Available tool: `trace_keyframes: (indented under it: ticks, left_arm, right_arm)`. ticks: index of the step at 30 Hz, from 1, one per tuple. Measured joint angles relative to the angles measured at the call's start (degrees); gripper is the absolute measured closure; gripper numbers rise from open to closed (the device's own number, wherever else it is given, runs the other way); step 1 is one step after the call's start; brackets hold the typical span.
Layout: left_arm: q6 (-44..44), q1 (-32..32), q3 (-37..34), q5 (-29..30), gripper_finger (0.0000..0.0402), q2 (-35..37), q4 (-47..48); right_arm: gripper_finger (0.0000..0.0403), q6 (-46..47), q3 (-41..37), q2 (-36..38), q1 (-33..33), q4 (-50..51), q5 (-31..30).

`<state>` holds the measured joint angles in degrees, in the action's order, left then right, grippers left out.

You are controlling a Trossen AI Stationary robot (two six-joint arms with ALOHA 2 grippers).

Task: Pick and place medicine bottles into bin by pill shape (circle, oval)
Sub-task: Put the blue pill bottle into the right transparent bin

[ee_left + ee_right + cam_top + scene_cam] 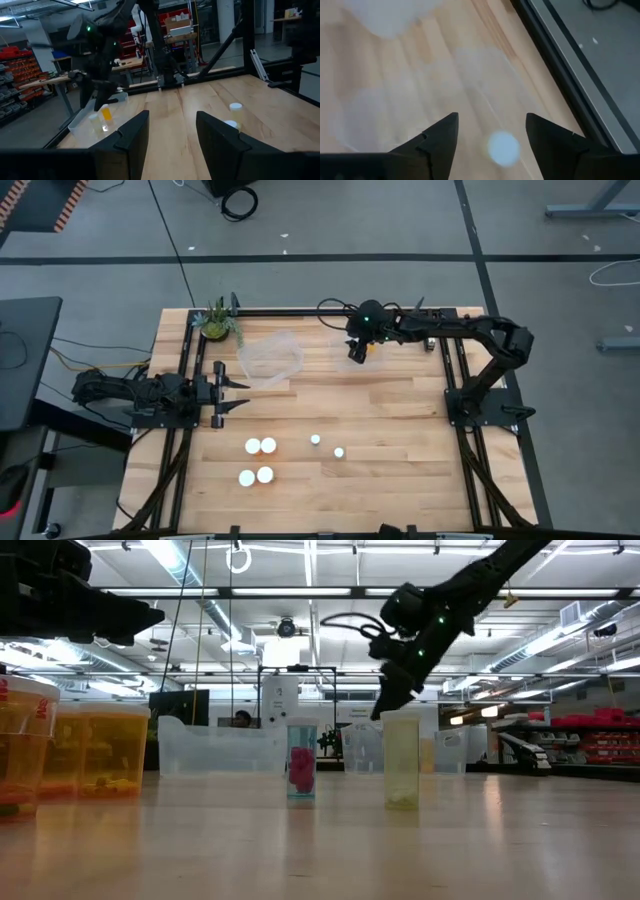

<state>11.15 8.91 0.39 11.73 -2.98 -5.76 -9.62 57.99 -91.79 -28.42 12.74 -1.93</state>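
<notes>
Four wide-capped bottles (258, 461) stand in a cluster on the table's near part, with two narrower bottles (326, 445) to their right. My right gripper (492, 117) is open and hovers over a clear bin (338, 348) at the table's far side. A white-capped bottle (503, 148) stands below it between the fingers, apart from them. The left wrist view shows an orange bottle (106, 114) and a paler one (94, 119) in that bin. My left gripper (246, 395) is open and empty at the table's left.
A second clear bin (270, 358) stands to the left of the first. A small green potted plant (217, 323) is at the far left corner. Black frame rails (455, 370) run along the table's left, right and far sides.
</notes>
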Motion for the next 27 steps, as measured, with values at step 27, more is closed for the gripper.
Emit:
trace_keyframes:
  ticks: [27]
  left_arm:
    - [0.0, 0.0, 0.0, 0.0, 0.023, 0.0, 0.0]
  right_arm:
    - [0.0162, 5.6, 3.4, -0.8, 35.3, -10.9, -0.9]
